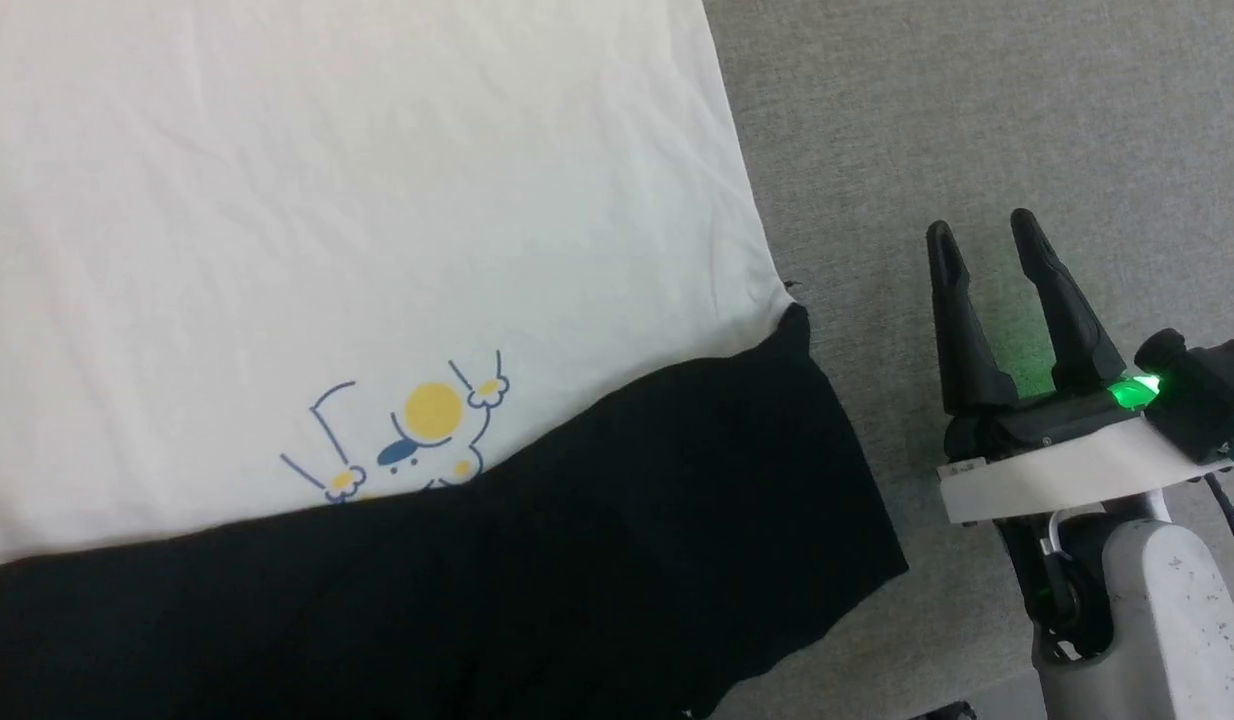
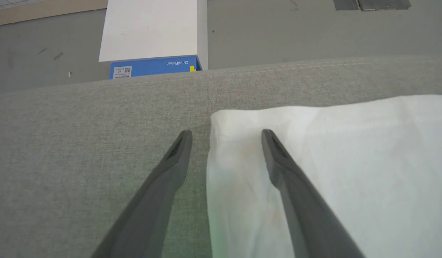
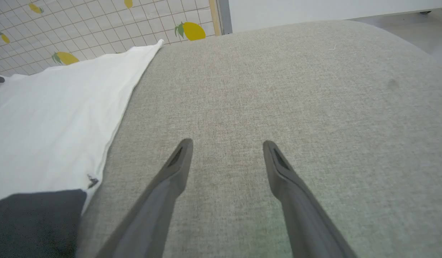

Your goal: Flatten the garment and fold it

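White T-shirt (image 1: 377, 200), black sleeve, cut off at frame's left; cartoon print (image 1: 417, 425) partly covered. Left gripper (image 2: 226, 132), right gripper (image 1: 982, 225): fingers apart, empty.

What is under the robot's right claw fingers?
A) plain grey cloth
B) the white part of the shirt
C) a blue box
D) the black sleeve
A: in the right wrist view the right gripper stands open over the bare grey cushion, and the garment lies off to that view's left.

Blue box (image 2: 154, 67): white "OmniPicker" lettering, upside down; white QR label (image 2: 121, 72) at other end, small print unreadable.
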Motion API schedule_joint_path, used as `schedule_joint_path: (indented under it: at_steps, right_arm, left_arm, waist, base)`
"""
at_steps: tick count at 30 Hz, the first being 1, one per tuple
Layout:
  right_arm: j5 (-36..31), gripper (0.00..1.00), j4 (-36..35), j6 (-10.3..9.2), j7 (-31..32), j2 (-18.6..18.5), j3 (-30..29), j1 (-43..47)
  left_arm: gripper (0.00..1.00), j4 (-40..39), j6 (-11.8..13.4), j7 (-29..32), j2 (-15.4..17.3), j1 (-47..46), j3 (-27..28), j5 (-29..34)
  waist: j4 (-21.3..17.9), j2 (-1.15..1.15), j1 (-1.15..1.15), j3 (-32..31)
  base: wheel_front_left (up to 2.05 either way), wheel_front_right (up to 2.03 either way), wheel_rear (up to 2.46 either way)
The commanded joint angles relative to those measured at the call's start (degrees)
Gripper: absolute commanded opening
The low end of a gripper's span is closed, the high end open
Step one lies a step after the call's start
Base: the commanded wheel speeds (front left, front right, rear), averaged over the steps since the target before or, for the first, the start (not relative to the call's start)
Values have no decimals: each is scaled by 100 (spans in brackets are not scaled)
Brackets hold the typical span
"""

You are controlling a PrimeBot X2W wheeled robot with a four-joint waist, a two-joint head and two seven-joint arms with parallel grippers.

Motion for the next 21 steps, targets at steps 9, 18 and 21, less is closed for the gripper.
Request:
schedule_joint_path:
  at_steps: [9, 18, 21]
  right_arm:
    - [18, 100, 22, -8, -41, 3, 72, -201]
    - [-324, 100, -233, -8, 171, 3, 87, -776]
    - [-498, 100, -332, -8, 344, 3, 89, -1503]
  left_arm:
    - [0, -126, 273, 94, 254, -125, -77, 342]
    - [0, -75, 159, -142, 155, -199, -198, 252]
    - [0, -52, 86, -315, 36, -283, -275, 192]
  waist:
    - [-134, 60, -1, 216]
    - [34, 60, -1, 182]
    - [159, 60, -1, 146]
  base:
    - [0, 0, 0]
    - [0, 0, 0]
    - [0, 0, 0]
